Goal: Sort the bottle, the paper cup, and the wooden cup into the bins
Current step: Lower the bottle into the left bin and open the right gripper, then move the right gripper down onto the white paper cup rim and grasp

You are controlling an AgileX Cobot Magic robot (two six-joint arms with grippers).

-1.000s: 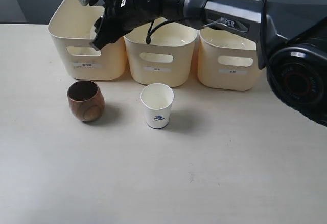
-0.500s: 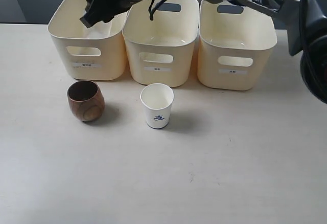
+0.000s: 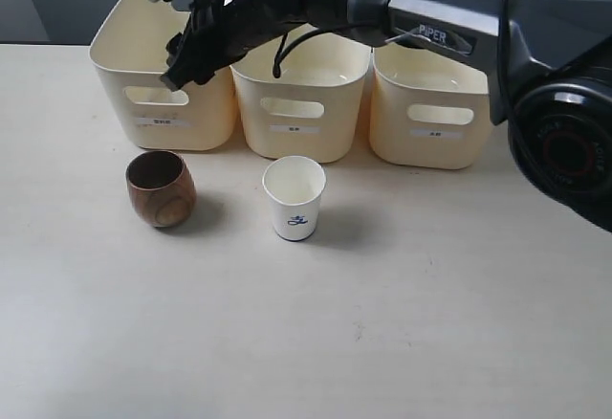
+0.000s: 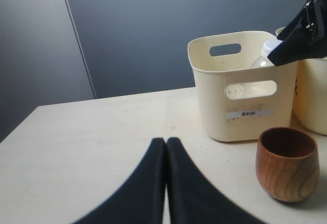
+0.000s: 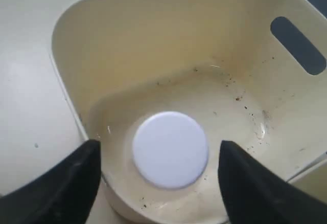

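Note:
The bottle point(image 5: 170, 150) stands inside the left bin point(image 3: 163, 118); its white cap shows from above, and it pokes over the rim in the left wrist view point(image 4: 265, 55). My right gripper point(image 5: 160, 150) reaches across over that bin point(image 3: 160, 29), open, with a gap between each finger and the cap. The wooden cup point(image 3: 161, 187) sits on the table in front of the left bin. The paper cup point(image 3: 295, 197) stands upright in front of the middle bin point(image 3: 298, 132). My left gripper point(image 4: 166, 141) is shut and empty, well above the table, left of the wooden cup point(image 4: 287, 163).
The right bin point(image 3: 440, 137) completes the row of three along the back of the cream table point(image 3: 382, 323). The right arm's dark body point(image 3: 430, 27) spans above the middle and right bins. A dark wall stands behind.
The right gripper rose over the left bin half a second ago and has come back down. Its jaws now stand wider apart, clear of the bottle's cap.

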